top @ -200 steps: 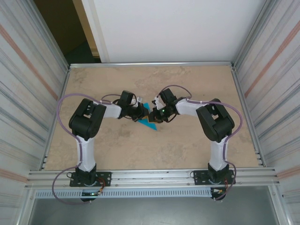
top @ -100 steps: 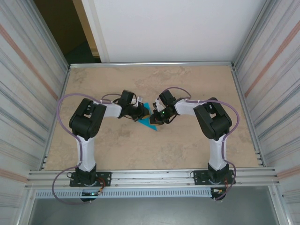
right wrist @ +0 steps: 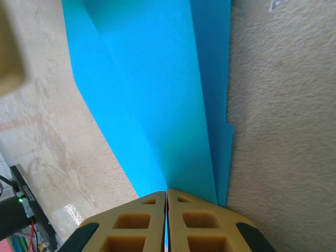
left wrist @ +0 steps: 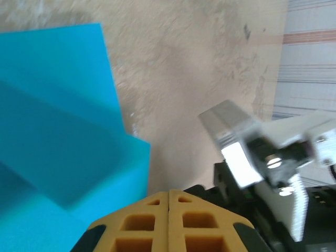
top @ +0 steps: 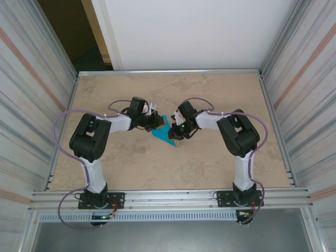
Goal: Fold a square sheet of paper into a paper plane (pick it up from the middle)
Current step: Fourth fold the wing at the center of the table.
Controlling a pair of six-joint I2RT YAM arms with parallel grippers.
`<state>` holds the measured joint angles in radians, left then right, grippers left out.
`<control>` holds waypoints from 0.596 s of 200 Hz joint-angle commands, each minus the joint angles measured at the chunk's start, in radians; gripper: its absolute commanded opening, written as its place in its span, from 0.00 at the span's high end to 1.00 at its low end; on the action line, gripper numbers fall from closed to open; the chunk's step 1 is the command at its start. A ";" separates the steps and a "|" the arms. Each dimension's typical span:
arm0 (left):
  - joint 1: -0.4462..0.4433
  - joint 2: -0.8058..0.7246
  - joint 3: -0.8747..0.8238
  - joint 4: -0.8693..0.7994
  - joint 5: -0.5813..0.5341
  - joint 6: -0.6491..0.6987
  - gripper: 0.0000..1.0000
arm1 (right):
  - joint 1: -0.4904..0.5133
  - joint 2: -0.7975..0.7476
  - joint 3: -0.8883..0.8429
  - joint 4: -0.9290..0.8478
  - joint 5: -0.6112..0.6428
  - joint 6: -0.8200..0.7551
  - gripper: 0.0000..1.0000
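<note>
Item 1. Teal-blue folded paper sheet (top: 161, 133): thin and plain, creased into overlapping layers. It lies near the middle of the beige mottled counter (top: 210, 89), between my two end effectors. In my left wrist view the paper (left wrist: 47, 105) fills the 9 o'clock side, with stepped layer edges showing. In my right wrist view it (right wrist: 152, 89) runs from 12 o'clock down towards 6 o'clock as a long narrowing band.

Item 2. Left end effector (top: 159, 123): at the sheet's 11 o'clock edge in the overhead view. Its yellow fingers are clenched pad to pad (left wrist: 169, 223), with the paper just beside them at 9 o'clock. I cannot tell whether any layer is caught.

Item 3. Right end effector (top: 176, 132): at the sheet's 3 o'clock edge. It is clenched (right wrist: 166, 226), grasping the paper, whose centre crease runs straight into the seam between the yellow fingers.

Item 4. Pale striped walls (top: 31, 105): at the counter's 9 and 3 o'clock sides.
</note>
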<state>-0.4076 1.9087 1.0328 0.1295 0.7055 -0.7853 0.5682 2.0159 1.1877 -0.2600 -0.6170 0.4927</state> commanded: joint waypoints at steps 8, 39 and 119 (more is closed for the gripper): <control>-0.009 0.020 -0.006 -0.012 -0.011 0.030 0.95 | -0.004 0.049 -0.008 -0.092 0.074 -0.011 0.91; -0.016 0.062 0.039 -0.061 -0.033 0.043 0.95 | -0.003 0.052 -0.004 -0.095 0.072 -0.013 0.92; -0.019 0.139 0.116 -0.253 -0.103 0.086 0.95 | -0.005 0.005 0.023 -0.065 0.025 0.015 0.92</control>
<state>-0.4210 2.0071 1.1152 -0.0135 0.6441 -0.7464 0.5682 2.0212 1.1988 -0.2726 -0.6228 0.4931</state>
